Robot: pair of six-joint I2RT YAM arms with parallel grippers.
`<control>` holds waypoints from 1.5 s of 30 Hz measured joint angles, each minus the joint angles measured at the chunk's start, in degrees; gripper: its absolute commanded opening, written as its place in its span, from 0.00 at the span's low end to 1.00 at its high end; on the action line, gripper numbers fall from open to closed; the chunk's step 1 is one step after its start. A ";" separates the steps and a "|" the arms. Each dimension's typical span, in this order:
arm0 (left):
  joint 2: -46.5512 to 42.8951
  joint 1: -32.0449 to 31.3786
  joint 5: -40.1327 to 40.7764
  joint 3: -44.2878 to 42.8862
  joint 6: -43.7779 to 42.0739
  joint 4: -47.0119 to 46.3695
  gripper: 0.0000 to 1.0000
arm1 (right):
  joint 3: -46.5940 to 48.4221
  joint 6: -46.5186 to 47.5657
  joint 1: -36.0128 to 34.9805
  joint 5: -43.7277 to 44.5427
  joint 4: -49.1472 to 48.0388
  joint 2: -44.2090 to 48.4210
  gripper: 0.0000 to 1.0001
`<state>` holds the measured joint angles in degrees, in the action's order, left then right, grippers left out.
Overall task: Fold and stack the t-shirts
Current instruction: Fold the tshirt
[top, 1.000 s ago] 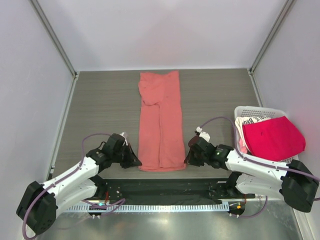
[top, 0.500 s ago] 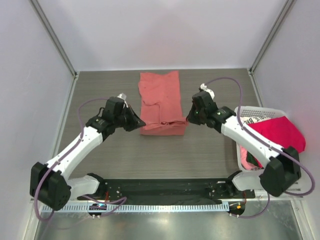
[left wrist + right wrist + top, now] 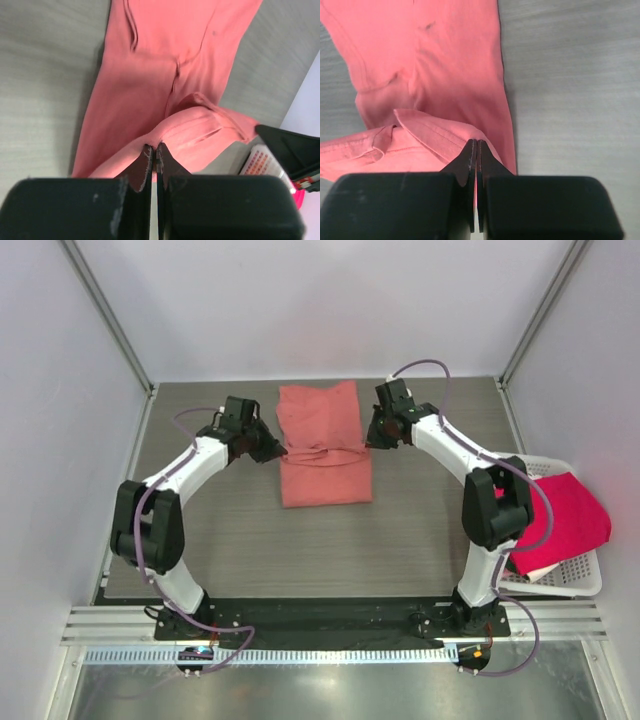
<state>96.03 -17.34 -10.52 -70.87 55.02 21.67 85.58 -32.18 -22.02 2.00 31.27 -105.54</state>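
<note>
My overhead view is bright and evenly lit. The walls wash out pale, and shadows on the table [image 3: 220, 540] are soft, hugging the arms. The metal rail [image 3: 320, 690] along the bottom edge carries a dull sheen. In the wrist views, the bodies of the left gripper [image 3: 153, 155] and right gripper [image 3: 476, 150] blur into black blocks low in frame, while the salmon-coral t-shirt [image 3: 150, 90] stays reasonably sharp.

Place: robot lab cell.
Walls: plain white panels [image 3: 330, 310] at 9, 12 and 3 o'clock.
Frame: aluminium posts [image 3: 107, 315].
Bench: grey table [image 3: 300, 550], mounting rail [image 3: 320, 653] at 6 o'clock.
</note>
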 measured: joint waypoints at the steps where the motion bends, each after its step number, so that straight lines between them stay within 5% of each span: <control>1: 1.99 0.44 -0.20 -1.79 0.00 -0.11 0.00 | 1.46 0.24 0.35 -0.74 0.02 -1.92 0.01; 8: 12.90 3.15 -0.90 -9.53 0.11 -1.14 0.02 | 11.87 0.63 2.56 -4.46 0.07 -13.20 0.01; 10: 17.09 3.74 -2.03 -13.09 0.07 -1.73 0.35 | 15.56 0.70 3.39 -5.16 0.13 -15.87 0.20; 11: 19.26 4.07 -2.93 -14.73 0.00 -2.60 0.74 | 17.44 0.68 3.82 -5.42 0.00 -17.16 0.56; 14: 22.25 4.59 -3.76 -16.00 0.00 -4.15 0.88 | 20.20 1.03 4.46 -5.03 -1.31 -18.86 0.74; 17: 21.38 4.74 -3.52 -13.77 -0.42 -4.85 0.89 | 17.53 1.25 5.03 -4.96 -3.41 -17.70 0.69; 22: 13.16 4.63 -2.91 -1.77 -1.51 -6.40 0.86 | -2.08 1.16 4.98 -6.27 -7.78 -6.84 0.52; 30: -1.18 1.57 -2.75 15.45 -1.49 -8.37 0.77 | -26.01 -0.50 4.83 -16.35 -16.55 8.07 0.58; 38: -1.44 0.70 -4.68 19.98 -1.25 -10.47 0.63 | -30.53 -1.36 4.72 -21.38 -21.16 7.15 0.57; 45: 0.85 0.50 -5.79 20.65 -0.35 -13.55 0.54 | -30.16 -2.32 4.72 -21.57 -24.09 3.54 0.46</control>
<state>96.88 -16.84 -16.32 -50.22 54.68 8.12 55.42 -34.50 -17.30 -19.57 7.18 -102.00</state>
